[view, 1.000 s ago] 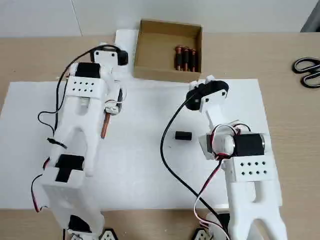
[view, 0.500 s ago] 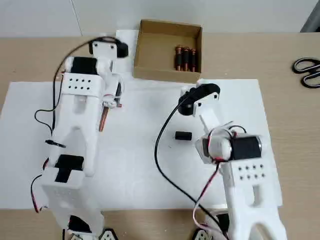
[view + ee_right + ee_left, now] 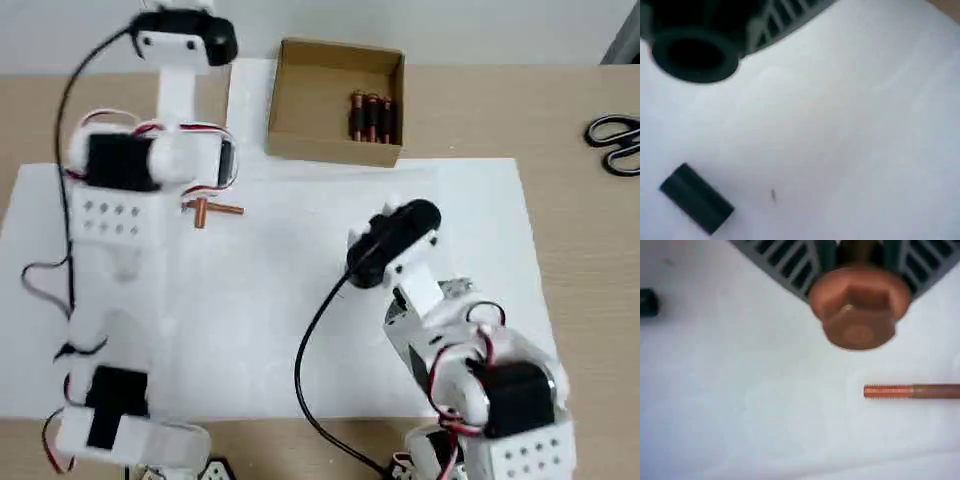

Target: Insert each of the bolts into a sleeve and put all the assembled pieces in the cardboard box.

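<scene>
Arms repositioned: left gripper rose toward the high view's upper left, fingers clenched on a bolt; right gripper drew back downward, grasping a sleeve. Spare bolt and spare sleeve lay on the paper. Insertion likely next; box held three assemblies.

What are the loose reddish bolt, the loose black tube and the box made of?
Loose bolt: likely metal with a copper-coloured, slightly shiny finish; threads are cut at its tip. Loose sleeve: smooth matte black, perhaps plastic or rubber; unclear. Cardboard box: dull brown cardboard with folded walls.
</scene>
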Tool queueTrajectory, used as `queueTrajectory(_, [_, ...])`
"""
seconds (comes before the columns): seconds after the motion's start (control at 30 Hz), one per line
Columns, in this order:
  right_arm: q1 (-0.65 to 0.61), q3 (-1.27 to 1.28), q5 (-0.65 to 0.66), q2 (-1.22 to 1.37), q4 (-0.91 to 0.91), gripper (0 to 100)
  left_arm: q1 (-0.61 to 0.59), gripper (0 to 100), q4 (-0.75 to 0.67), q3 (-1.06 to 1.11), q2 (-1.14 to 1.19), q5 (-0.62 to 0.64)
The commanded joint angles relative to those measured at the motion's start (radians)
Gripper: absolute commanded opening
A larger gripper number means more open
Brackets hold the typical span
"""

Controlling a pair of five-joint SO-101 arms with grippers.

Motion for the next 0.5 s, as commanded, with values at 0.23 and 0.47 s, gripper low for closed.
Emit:
queueTrajectory(0.23, [-0.004,-0.046,0.058,-0.068,-0.013,0.8,0.009,1,0.017,0.165,-0.322,0.121])
queueTrajectory(0.47, [-0.001,0.032,0.051,-0.070,-0.104,0.5,0.031,1,-0.103,0.467,-0.514,0.212])
